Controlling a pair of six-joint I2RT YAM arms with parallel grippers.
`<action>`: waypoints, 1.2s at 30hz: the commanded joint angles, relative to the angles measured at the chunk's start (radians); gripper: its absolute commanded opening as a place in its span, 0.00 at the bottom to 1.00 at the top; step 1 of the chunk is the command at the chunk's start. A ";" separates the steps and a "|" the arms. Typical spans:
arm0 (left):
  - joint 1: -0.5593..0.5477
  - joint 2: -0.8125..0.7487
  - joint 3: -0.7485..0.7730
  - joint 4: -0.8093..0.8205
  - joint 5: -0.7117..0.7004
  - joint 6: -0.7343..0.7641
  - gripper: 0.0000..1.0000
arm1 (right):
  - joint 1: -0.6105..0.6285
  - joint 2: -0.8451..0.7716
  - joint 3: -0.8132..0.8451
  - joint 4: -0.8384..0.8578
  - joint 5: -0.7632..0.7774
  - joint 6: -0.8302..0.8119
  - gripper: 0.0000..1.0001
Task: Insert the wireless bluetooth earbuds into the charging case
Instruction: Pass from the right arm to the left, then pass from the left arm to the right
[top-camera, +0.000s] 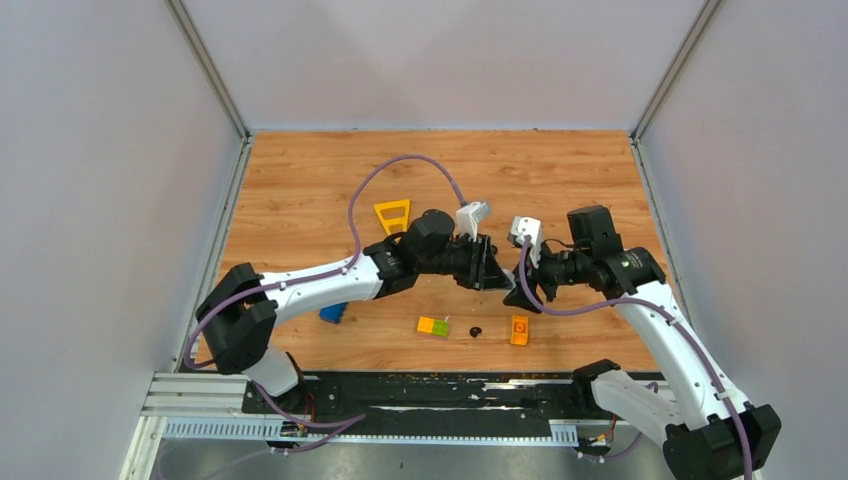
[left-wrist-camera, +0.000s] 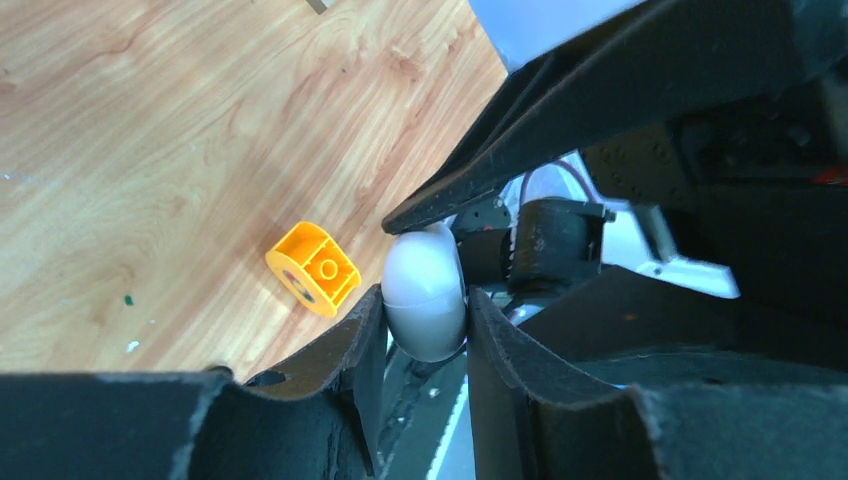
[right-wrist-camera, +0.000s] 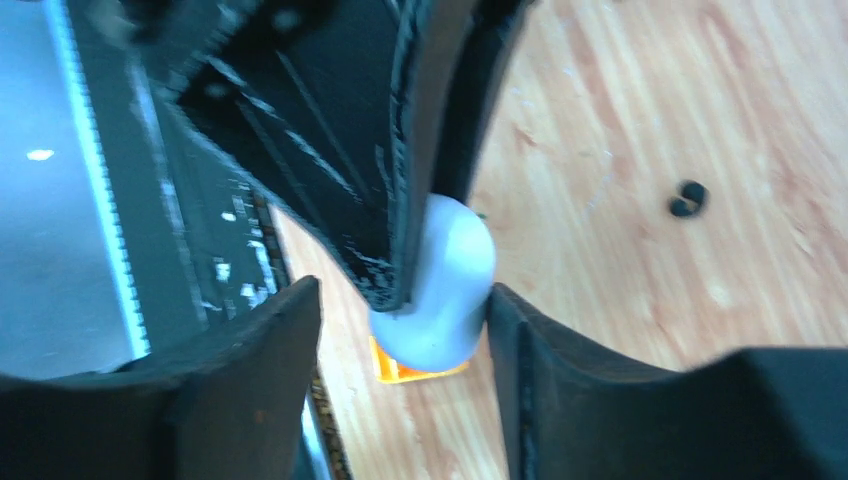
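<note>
The white oval charging case (left-wrist-camera: 425, 290) is pinched between the two fingers of my left gripper (left-wrist-camera: 425, 312), held above the table with its lid closed. My right gripper (right-wrist-camera: 402, 297) straddles the same case (right-wrist-camera: 445, 275). Its right finger (right-wrist-camera: 560, 380) touches the case, and a gap stays at its left finger. In the top view the left gripper (top-camera: 490, 268) and right gripper (top-camera: 522, 287) meet tip to tip and hide the case. One black earbud (top-camera: 475, 331) lies on the table below them. Another black earbud lies on the table just behind the grippers.
An orange brick (top-camera: 519, 329) lies right of the nearer earbud and also shows in the left wrist view (left-wrist-camera: 313, 268). An orange and yellow-green brick (top-camera: 433, 326) lies left of the nearer earbud. A blue piece (top-camera: 333, 313) lies under the left arm. A yellow triangle (top-camera: 392, 215) lies further back.
</note>
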 joint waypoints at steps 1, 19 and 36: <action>-0.005 -0.086 -0.069 0.096 0.041 0.247 0.11 | 0.002 0.052 0.114 -0.087 -0.242 -0.004 0.67; -0.004 -0.643 -0.365 0.126 -0.028 0.838 0.00 | 0.073 0.397 0.479 -0.223 -0.454 -0.084 0.53; -0.004 -0.600 -0.418 0.322 0.020 0.707 0.00 | 0.221 0.315 0.380 -0.185 -0.341 -0.109 0.43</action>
